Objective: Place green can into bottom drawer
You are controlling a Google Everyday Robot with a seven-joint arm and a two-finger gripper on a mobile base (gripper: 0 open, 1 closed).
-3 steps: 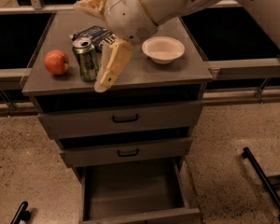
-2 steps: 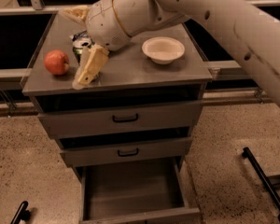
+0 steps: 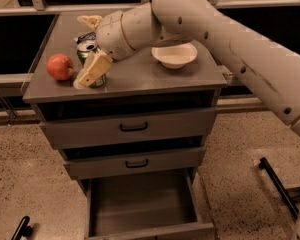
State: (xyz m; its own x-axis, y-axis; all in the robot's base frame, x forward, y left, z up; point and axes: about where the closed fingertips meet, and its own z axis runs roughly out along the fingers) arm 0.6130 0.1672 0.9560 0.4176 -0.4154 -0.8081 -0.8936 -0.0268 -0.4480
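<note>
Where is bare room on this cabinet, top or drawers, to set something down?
The open bottom drawer shows a bare floor. On the cabinet top, the front strip from the green can to the right edge, ahead of the bowl, is free. The left is crowded: apple, can, and the open pincer straddling it.

My arm (image 3: 230, 39) is all smooth off-white rounded shells, with a few small dark screw holes and thin tan seams at the joints. The gripper (image 3: 84, 51), over the left of the cabinet top (image 3: 140, 76), has chunky pale-yellow fingers (image 3: 94, 68).
</note>
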